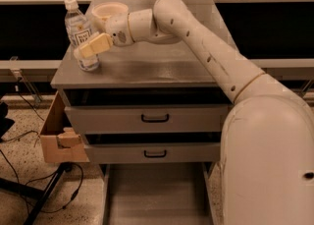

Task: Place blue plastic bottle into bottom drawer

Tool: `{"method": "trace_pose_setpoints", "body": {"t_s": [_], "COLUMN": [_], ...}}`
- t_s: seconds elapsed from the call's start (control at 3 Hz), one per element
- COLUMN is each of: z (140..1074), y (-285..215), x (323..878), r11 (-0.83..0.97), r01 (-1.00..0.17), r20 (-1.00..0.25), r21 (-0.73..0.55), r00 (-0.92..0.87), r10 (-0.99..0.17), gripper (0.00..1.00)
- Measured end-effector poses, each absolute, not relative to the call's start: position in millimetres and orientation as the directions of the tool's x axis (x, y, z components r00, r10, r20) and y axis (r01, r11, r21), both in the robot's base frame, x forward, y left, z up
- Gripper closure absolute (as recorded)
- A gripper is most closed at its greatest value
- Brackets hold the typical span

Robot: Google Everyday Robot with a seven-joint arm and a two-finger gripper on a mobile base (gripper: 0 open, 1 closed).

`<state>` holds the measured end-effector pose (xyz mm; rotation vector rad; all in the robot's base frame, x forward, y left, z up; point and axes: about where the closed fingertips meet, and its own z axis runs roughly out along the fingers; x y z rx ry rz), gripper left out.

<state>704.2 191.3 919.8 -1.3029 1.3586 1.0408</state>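
Gripper [95,28] over the left front of the grey cabinet [162,67] top. Jaws apart, clamped on nothing. The near finger [93,46] lies across the front of the blue plastic bottle [81,35], low on its body. The far finger [110,10] sits further back on the cabinet top, just beside the bottle's right shoulder. Cannot tell if either finger touches the bottle.

Bottle stands upright at the cabinet top's left edge, toward the front corner, white cap up, label facing the camera. Bottle sits at the open mouth of the gripper, partly between the fingers, on the side away from the wrist.

Arm [206,57] runs from the gripper diagonally across the cabinet top to its right front corner. There the robot's body [270,160] covers the right end of the cabinet front.

Cabinet front: top drawer [122,119] and middle drawer [122,153], each with a black handle. Below them the bottom drawer [154,194] is pulled out toward the camera, with its flat grey floor in view. The two upper drawers overhang its rear part.

A cardboard box [54,143] is hard against the cabinet's left side at drawer height. Below it, on the floor left of the cabinet, are a black stand leg [44,197] and loose cables [14,162].
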Motion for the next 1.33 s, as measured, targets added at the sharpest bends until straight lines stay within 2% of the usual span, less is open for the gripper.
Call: {"method": "trace_pose_setpoints", "body": {"t_s": [0.33, 1.0, 1.33], "z": [912.4, 911.6, 939.0], "y": [207.2, 224.7, 197.0], "x": [701.8, 708.1, 695.9], "r11": [0.047, 0.032, 0.093], "r01": [-0.999, -0.998, -0.985], "r20": [-0.986, -0.990, -0.978], "r21": [-0.017, -0.060, -0.145], "r00": [0.009, 0.055, 0.129], "r10": [-0.167, -0.129, -0.162], "gripper": [0.18, 0.64, 0.95]}}
